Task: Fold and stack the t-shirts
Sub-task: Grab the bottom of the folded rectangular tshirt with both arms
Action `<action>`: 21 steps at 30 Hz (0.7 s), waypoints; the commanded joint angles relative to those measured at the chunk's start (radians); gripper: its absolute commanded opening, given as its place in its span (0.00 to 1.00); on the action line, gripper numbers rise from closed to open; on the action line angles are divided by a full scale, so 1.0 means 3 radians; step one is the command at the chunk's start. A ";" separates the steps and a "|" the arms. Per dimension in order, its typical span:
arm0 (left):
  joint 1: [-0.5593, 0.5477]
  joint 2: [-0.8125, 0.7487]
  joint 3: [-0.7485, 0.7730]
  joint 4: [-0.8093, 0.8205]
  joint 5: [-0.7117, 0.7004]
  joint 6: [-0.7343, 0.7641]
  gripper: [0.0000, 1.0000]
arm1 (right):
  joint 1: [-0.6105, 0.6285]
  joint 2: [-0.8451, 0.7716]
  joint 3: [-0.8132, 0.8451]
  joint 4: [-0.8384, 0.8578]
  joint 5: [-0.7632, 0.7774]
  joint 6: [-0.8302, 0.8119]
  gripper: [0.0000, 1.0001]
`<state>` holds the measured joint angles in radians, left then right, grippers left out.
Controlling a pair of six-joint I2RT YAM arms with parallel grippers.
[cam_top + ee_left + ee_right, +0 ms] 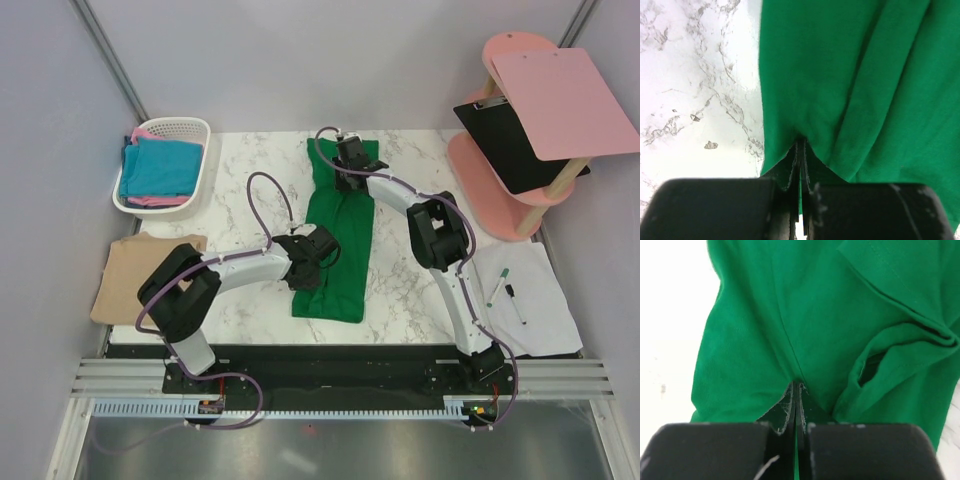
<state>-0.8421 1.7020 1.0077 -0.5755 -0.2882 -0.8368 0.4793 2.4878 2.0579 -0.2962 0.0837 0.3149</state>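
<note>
Wrinkles run along bright green cloth t-shirt point(350, 230); wrist views alone show left gripper point(800, 150) and right gripper point(796, 390) clamping it.

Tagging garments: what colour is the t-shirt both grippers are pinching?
The t-shirt is plain bright green; it shows best in the top external view.

Robot lab: panel-walled marble table point(400, 290)
</note>
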 commanded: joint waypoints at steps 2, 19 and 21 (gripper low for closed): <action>0.0041 0.0151 0.0067 -0.0030 -0.0088 0.0023 0.02 | -0.0094 -0.0469 -0.0416 -0.0117 0.0819 -0.0047 0.00; 0.0041 0.0325 0.0052 0.0006 0.0010 0.0023 0.02 | -0.0176 -0.0817 -0.0994 0.0195 0.0856 -0.0068 0.00; 0.0041 0.0309 0.0036 0.0026 0.0020 0.0028 0.02 | -0.0176 -0.0817 -0.1020 0.0190 0.0887 -0.0068 0.00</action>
<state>-0.8371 1.7367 1.0454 -0.6060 -0.2852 -0.8360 0.4236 2.2711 1.7405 -0.2428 0.3061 0.3061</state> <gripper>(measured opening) 0.025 0.007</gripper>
